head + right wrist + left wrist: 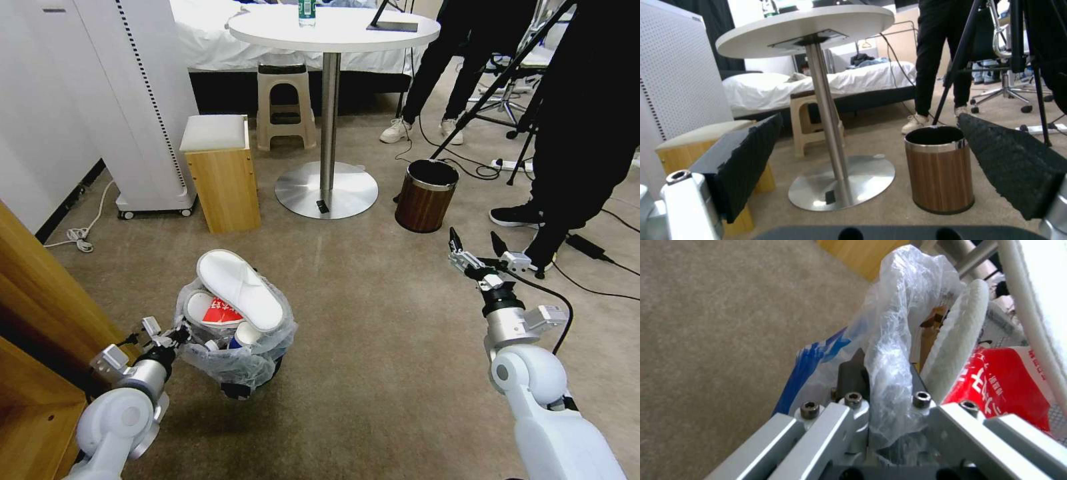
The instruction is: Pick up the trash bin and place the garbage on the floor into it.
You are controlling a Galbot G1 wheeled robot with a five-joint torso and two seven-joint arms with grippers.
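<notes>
Nearest, the left gripper point(175, 335) is clamped on the rim of the small round dark trash bin point(235, 347), its fingers pinching a fold of the crinkly translucent white plastic bag point(889, 340) that lines it. The bin sits low over the beige short-pile carpet point(373, 373), just beside a light wooden cabinet edge point(40, 347) at the robot's left; whether it rests on the carpet or hangs just above it cannot be told. Inside it lie a white flat slipper point(240, 288) across the top, a red wrapper with white print point(222, 312), and a blue-white paper cup point(243, 335) beneath the slipper.

Across the bare carpet, well apart from the bin, the right gripper point(479, 250) hovers with its black fingers point(1009, 166) spread wide and nothing between them.

Beyond it stands a brown wood-grain cylindrical bin with a metal rim point(427, 195), and near that the round steel base of a white round pedestal table point(333, 27). A pale wooden box stool with a white cushion point(220, 173) stands to the table's left, with a beige plastic stool point(285, 107) behind. Black cables point(600, 253) trail on the carpet at the right, by the legs of a black tripod point(493, 87).
</notes>
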